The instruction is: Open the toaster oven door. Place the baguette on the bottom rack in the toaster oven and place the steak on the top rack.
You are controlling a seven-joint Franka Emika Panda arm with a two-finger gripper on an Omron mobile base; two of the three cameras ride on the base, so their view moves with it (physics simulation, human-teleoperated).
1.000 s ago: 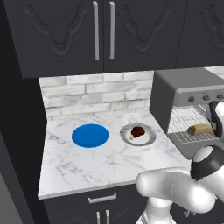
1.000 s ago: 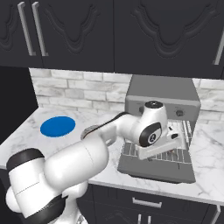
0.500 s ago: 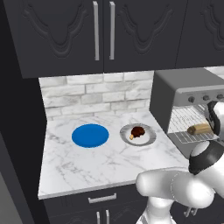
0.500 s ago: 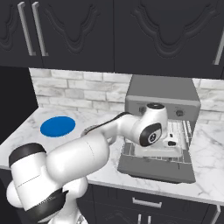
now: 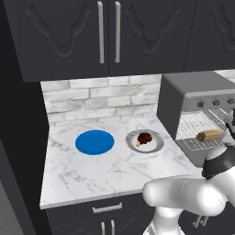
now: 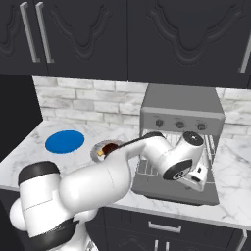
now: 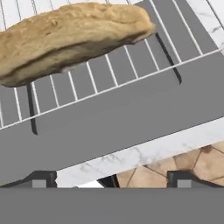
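The toaster oven (image 5: pixel 197 110) sits on the counter (image 5: pixel 105 165), and everything here is told from it. Its toaster oven door (image 7: pixel 109 118) hangs open, lying flat out in front of it. The baguette (image 5: pixel 209 135) rests on the wire rack (image 7: pixel 131 57) inside the oven, on the pulled-out lower one as far as I can tell. It looks light and dry with a rough crust, so it should not slip, but a hard squeeze could crush it.

The steak (image 5: pixel 144 138) sits on a grey plate (image 5: pixel 153 146) just left of the oven. A blue plate (image 5: pixel 94 142) lies farther left. The steak looks small, soft and a bit slippery. I would pinch it across its middle, gently, from above.

The gripper (image 7: pixel 111 179) hangs just in front of the oven, over the open door, with its jaws spread wide and nothing between them.

Since the earlier pictures, the arm has pulled back a little from the oven mouth. The bread and the steak have stayed where they were.
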